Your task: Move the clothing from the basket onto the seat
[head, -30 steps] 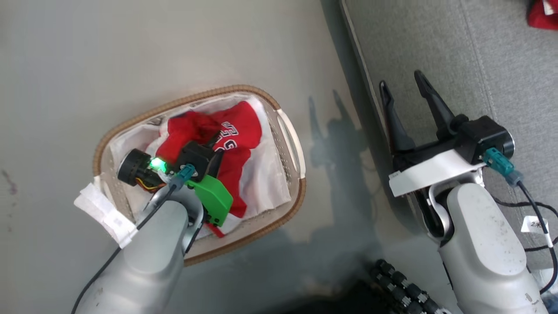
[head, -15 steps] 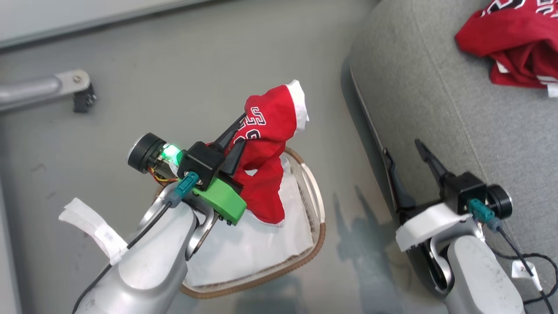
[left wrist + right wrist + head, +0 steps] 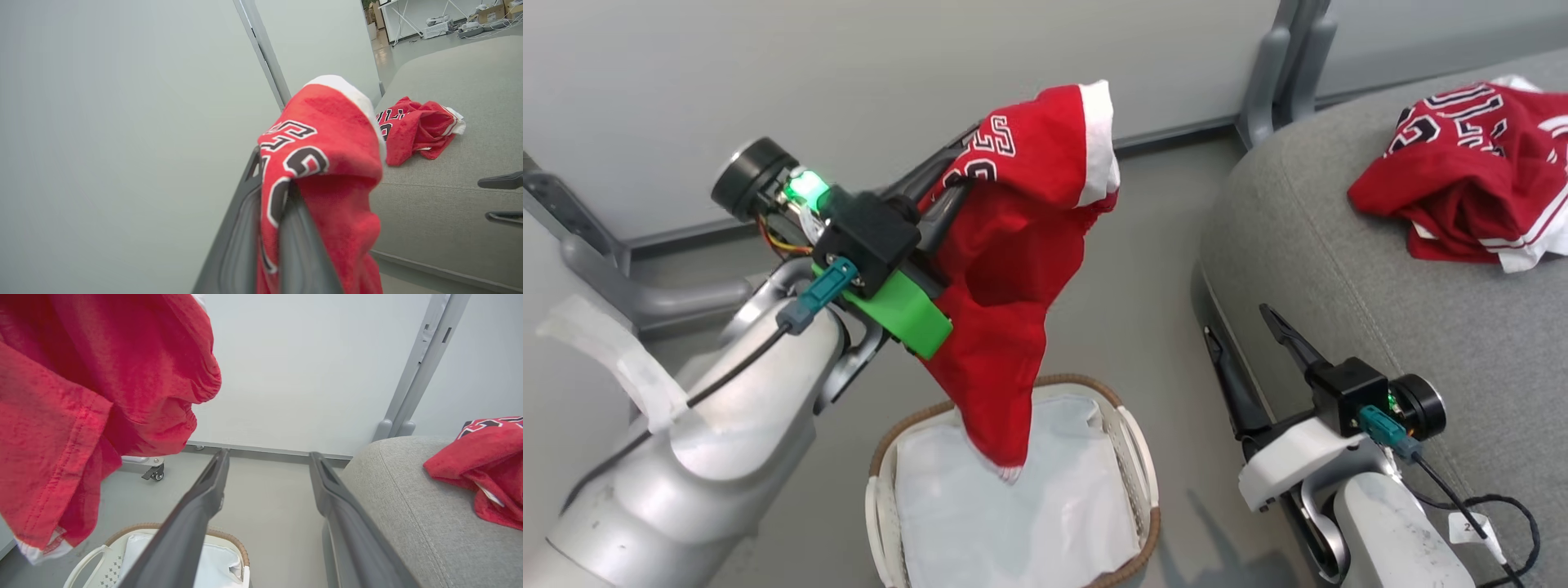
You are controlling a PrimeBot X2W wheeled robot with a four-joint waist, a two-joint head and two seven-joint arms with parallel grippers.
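Note:
My left gripper (image 3: 960, 159) is shut on a red jersey (image 3: 1013, 245) with white trim, held high so the cloth hangs down over the basket (image 3: 1134, 457). In the left wrist view the fingers (image 3: 245, 212) pinch the printed part of the jersey (image 3: 327, 163). Inside the basket (image 3: 239, 547) lies the white liner (image 3: 1013, 523). A second red jersey (image 3: 1470, 171) lies crumpled on the grey seat (image 3: 1339, 269), also seen from the wrists (image 3: 416, 130) (image 3: 482, 465). Beside the seat's edge my right gripper (image 3: 1235, 320) stands open and empty (image 3: 267, 455).
A pale wall runs behind. A grey metal post (image 3: 1274, 73) stands at the seat's far corner, and another metal leg (image 3: 629, 286) is at the left. A caster (image 3: 153, 471) sits on the floor by the wall. Cables (image 3: 1494, 506) trail beside my right arm.
My left arm has lifted the jersey up out of the basket, and only the liner is left inside. The head camera has tilted up. My right gripper has stayed open.

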